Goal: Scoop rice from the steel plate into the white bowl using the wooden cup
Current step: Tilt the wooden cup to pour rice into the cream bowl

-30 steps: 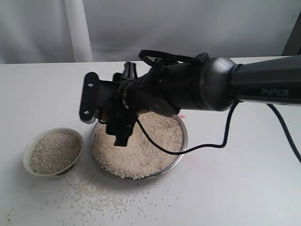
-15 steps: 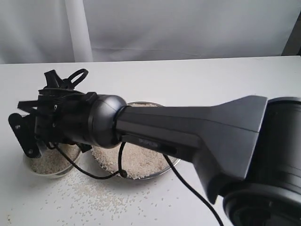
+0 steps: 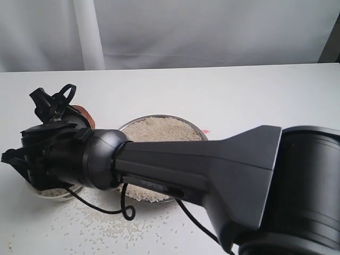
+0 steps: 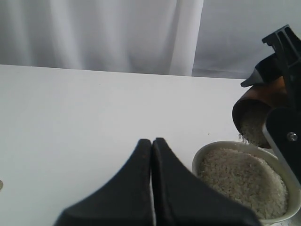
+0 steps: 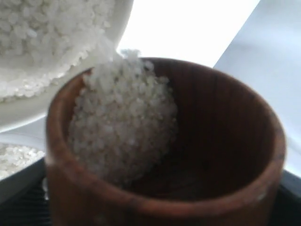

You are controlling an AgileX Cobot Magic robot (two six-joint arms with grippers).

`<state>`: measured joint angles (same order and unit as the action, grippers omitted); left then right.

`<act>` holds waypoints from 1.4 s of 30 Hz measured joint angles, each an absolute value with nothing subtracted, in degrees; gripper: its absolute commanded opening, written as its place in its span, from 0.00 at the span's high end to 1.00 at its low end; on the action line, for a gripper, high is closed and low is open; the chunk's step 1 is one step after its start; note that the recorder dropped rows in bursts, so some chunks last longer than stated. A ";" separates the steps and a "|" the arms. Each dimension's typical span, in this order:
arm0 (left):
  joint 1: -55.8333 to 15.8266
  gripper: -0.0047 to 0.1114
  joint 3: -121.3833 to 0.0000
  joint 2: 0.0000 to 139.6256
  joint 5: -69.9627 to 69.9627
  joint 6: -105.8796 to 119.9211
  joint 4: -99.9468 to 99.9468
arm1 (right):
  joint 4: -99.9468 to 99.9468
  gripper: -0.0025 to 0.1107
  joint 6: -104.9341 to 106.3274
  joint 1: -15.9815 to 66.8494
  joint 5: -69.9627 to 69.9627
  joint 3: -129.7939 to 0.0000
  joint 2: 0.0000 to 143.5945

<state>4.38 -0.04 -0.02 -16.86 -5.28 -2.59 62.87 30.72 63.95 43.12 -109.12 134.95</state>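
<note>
The wooden cup [image 4: 257, 116] is tilted above the white bowl [image 4: 205, 157], and rice [image 4: 254, 126] spills from its mouth into the bowl. My right gripper [image 4: 277, 92] is shut on the cup, with a black finger [image 4: 284, 136] on each side. In the right wrist view the cup [image 5: 221, 141] fills the frame with rice [image 5: 123, 129] sliding toward the bowl [image 5: 33, 101]. In the exterior view the right arm hides most of the bowl [image 3: 56, 193]; the cup [image 3: 81, 113] peeks out above. The steel plate [image 3: 197, 127] holds rice [image 3: 159, 127]. My left gripper [image 4: 151, 141] is shut and empty, beside the bowl.
Several loose grains [image 3: 106, 223] lie scattered on the white table in front of the bowl and plate. The right arm [image 3: 212, 170] stretches across the plate and takes up the lower middle of the exterior view. A grey curtain hangs behind the table.
The right arm swung left from over the steel plate to over the white bowl, carrying the cup. The cup is now tipped and rice runs out.
</note>
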 measured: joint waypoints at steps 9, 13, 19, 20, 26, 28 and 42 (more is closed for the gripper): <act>4.38 0.96 -0.04 -0.02 -16.86 -5.28 -2.59 | 63.67 0.98 34.73 64.63 43.60 -109.12 134.95; 4.38 0.96 -0.04 -0.02 -16.86 -5.28 -2.59 | 64.94 0.98 34.94 65.13 43.60 -109.12 134.95; 4.38 0.96 -0.04 -0.02 -16.86 -5.28 -2.59 | 67.58 0.98 35.29 65.26 43.69 -109.12 134.95; 4.38 0.96 -0.04 -0.02 -16.86 -5.28 -2.59 | 68.10 0.98 35.39 65.26 43.69 -109.12 134.95; 4.38 0.96 -0.04 -0.02 -16.86 -5.28 -2.59 | 70.95 0.98 35.37 65.26 43.82 -109.12 134.95; 4.38 0.96 -0.04 -0.02 -16.86 -5.28 -2.59 | 71.51 0.98 35.51 65.26 43.82 -109.12 134.95; 4.38 0.96 -0.04 -0.02 -16.86 -5.28 -2.59 | 80.85 0.98 35.76 65.96 47.21 -109.12 137.83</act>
